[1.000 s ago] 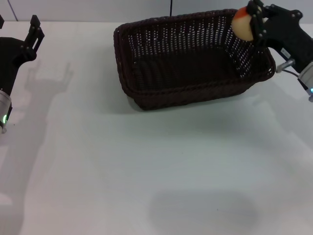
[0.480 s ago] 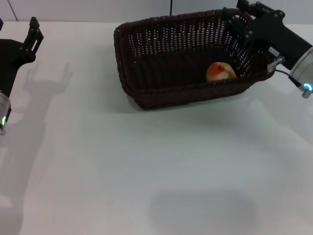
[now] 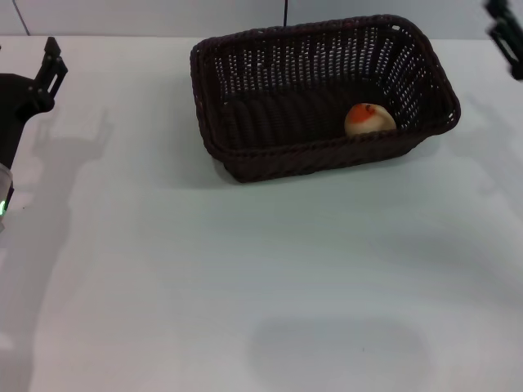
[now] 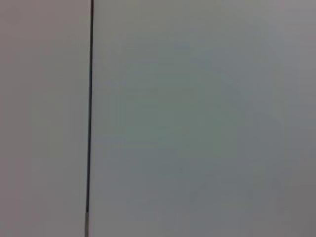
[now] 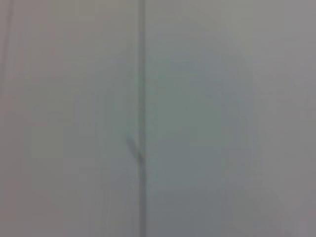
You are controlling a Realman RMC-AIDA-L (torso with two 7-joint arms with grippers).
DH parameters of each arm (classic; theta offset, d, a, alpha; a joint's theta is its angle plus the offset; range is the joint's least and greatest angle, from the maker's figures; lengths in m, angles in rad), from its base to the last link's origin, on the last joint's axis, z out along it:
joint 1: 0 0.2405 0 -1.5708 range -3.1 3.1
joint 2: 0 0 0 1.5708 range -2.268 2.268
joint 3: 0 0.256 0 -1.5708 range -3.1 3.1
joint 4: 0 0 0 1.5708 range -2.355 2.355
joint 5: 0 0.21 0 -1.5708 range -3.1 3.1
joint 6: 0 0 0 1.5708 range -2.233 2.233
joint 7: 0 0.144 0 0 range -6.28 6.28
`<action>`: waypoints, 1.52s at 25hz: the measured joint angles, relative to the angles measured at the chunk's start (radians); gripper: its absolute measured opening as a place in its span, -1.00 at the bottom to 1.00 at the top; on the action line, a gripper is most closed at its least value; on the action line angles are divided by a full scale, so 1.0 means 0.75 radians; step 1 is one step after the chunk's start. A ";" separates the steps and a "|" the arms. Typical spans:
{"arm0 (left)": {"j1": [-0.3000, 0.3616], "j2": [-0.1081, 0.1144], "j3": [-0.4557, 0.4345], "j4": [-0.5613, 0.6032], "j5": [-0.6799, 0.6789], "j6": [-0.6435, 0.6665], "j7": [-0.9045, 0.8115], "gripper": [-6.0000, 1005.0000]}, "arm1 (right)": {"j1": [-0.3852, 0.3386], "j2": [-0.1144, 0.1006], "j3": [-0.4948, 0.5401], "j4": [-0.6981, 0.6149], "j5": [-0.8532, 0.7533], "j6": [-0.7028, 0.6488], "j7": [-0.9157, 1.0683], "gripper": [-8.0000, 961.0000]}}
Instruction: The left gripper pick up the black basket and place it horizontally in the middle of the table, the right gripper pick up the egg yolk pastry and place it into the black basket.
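White, smooth and matte: that's the table (image 3: 245, 286), a wide flat top with just soft shadows across the near half and nothing else on it down at 6 o'clock.

Going further back, the black basket (image 3: 245, 155) sits toward 12 o'clock, roughly centred side to side, long side running across. It's a dark brown-black woven thing, rectangular with rounded corners, flared open-weave walls you can see light through, and a thicker braided rim. Inside it, down on the floor near the 3 o'clock end and close to the near wall, is the egg yolk pastry (image 3: 369, 119): small, round, pale beige, with an orange-red patch on top. Looks soft and a bit glossy.

The left gripper (image 3: 47, 65) is parked way out at 9 o'clock, well apart from the basket, nothing in it; I honestly can't tell how wide its fingers stand from this angle. The right gripper (image 3: 508, 26) only pokes in at the 2 o'clock corner, just a black sliver, well clear of the basket, and I can't tell its state either. Both wrist views show only blank pale surface.

My read: both placements look done, basket laid across and pastry in. Next move is probably just getting both arms parked, no more grasping needed.
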 joint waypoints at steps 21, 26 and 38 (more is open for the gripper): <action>0.090 0.006 -0.025 0.031 -0.092 0.010 -0.032 0.62 | -0.302 -0.006 0.197 0.434 0.281 -0.483 -0.330 0.32; 0.084 0.005 -0.025 0.076 -0.098 0.014 -0.032 0.62 | -0.300 -0.006 0.359 0.531 0.281 -0.549 -0.403 0.32; 0.081 0.002 -0.025 0.093 -0.103 0.014 -0.033 0.62 | -0.251 -0.012 0.357 0.551 0.250 -0.524 -0.407 0.32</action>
